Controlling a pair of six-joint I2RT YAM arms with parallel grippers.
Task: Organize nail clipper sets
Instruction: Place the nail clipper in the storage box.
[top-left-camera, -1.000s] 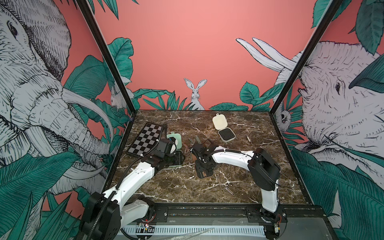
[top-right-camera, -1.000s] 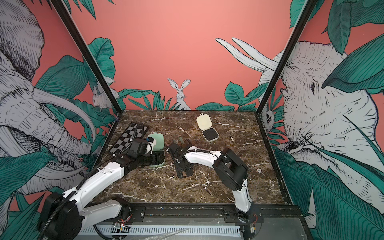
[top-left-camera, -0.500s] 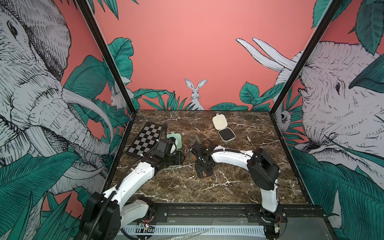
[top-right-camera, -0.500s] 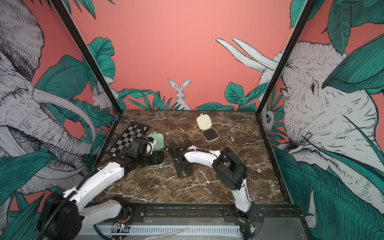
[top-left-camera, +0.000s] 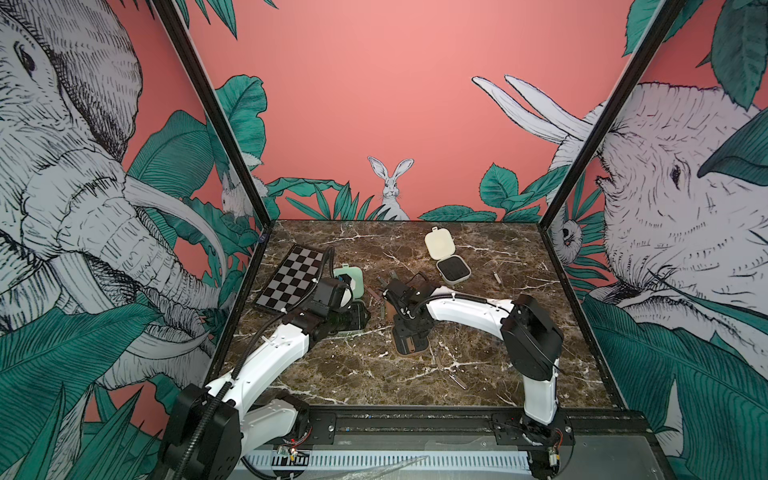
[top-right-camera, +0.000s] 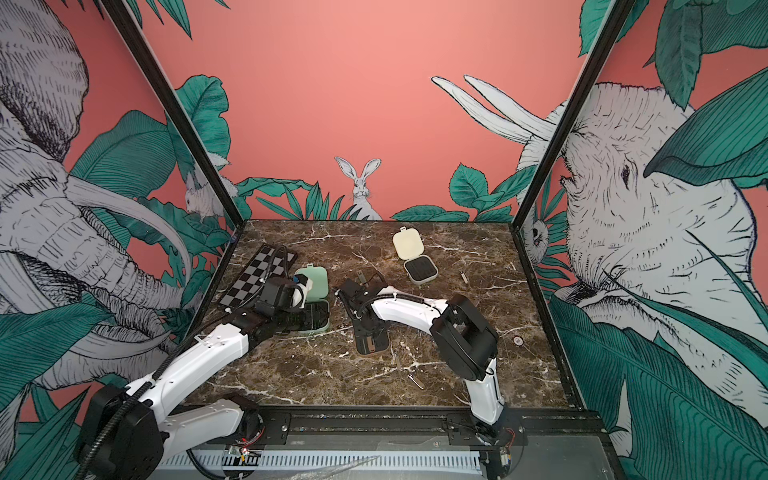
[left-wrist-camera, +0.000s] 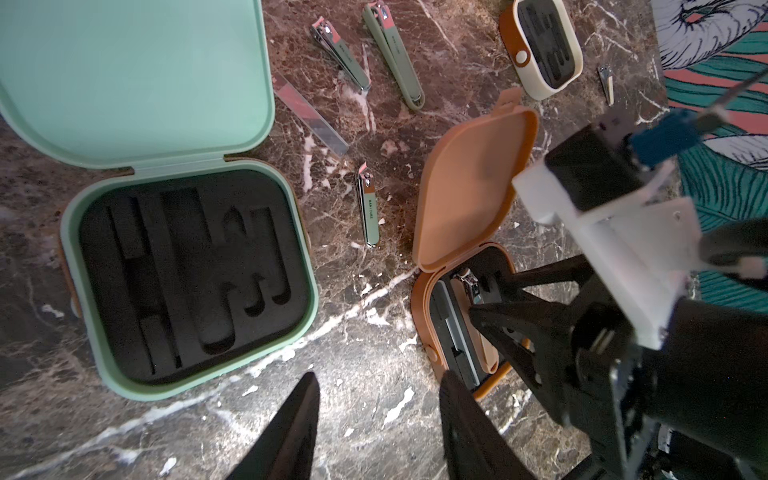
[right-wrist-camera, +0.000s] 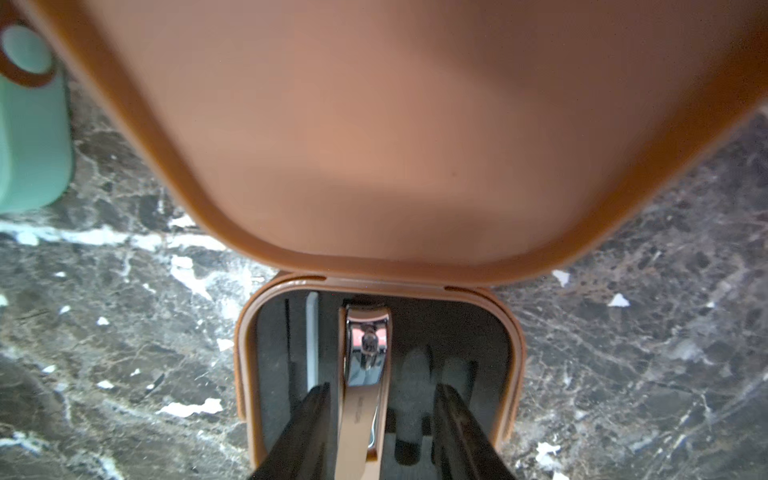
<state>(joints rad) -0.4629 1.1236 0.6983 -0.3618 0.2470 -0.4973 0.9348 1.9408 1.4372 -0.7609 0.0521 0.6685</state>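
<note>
Hovering over the open brown case, right gripper stands spread, brown clipper lying free between the jaws in the insert. Only the right wrist view shows that gap. Left gripper parted and empty, mint case beside it.

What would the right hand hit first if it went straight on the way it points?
Probably the brown nail clipper, lying in the brown case's black insert directly ahead of the open right hand; depth is unclear.
</note>
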